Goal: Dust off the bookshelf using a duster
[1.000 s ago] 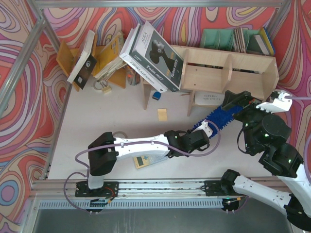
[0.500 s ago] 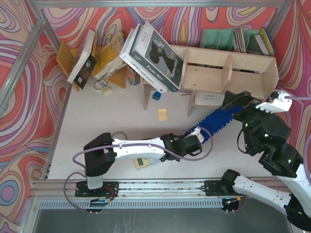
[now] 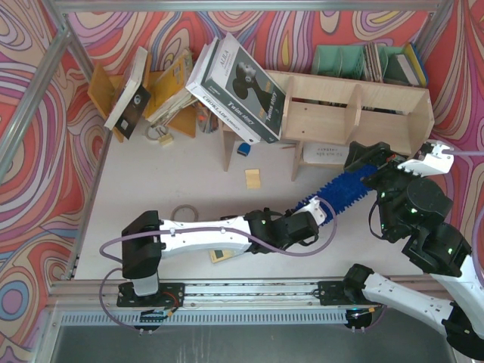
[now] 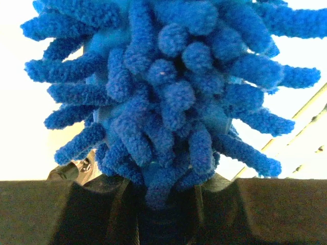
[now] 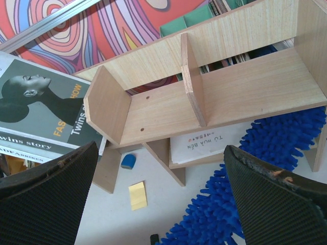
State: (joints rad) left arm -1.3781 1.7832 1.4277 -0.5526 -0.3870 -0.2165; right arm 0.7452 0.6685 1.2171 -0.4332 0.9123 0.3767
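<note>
Blue fluffy duster (image 3: 344,189): long, covered with thick soft microfibre strands like small worms. It lies in a diagonal line over the counter, and its far end goes under the upper tier at the right end of the shelf unit. The tip is hidden there behind the right arm.
Left gripper (image 3: 318,211): the dark ribbed fingers (image 4: 92,214) are closed on the near end of the duster, where the strands begin. In the left wrist view the blue fibres fill the upper middle.
Right gripper (image 3: 372,160): the black textured fingers (image 5: 46,189) stand wide apart with nothing between them. It hangs above the far part of the duster, just in front of the shelf.
Pale plywood bookshelf (image 3: 355,113): two tiers, smooth flat boards, thin upright dividers that make compartments.
White counter (image 3: 189,181): matt and plain.
Large glossy black-covered book (image 3: 242,83): tilted, it leans on the left end of the bookshelf.
White booklet (image 5: 204,145): it lies flat on the lower tier, beside the duster.
Small yellow paper square (image 3: 252,178): flat on the counter in front of the shelf.
</note>
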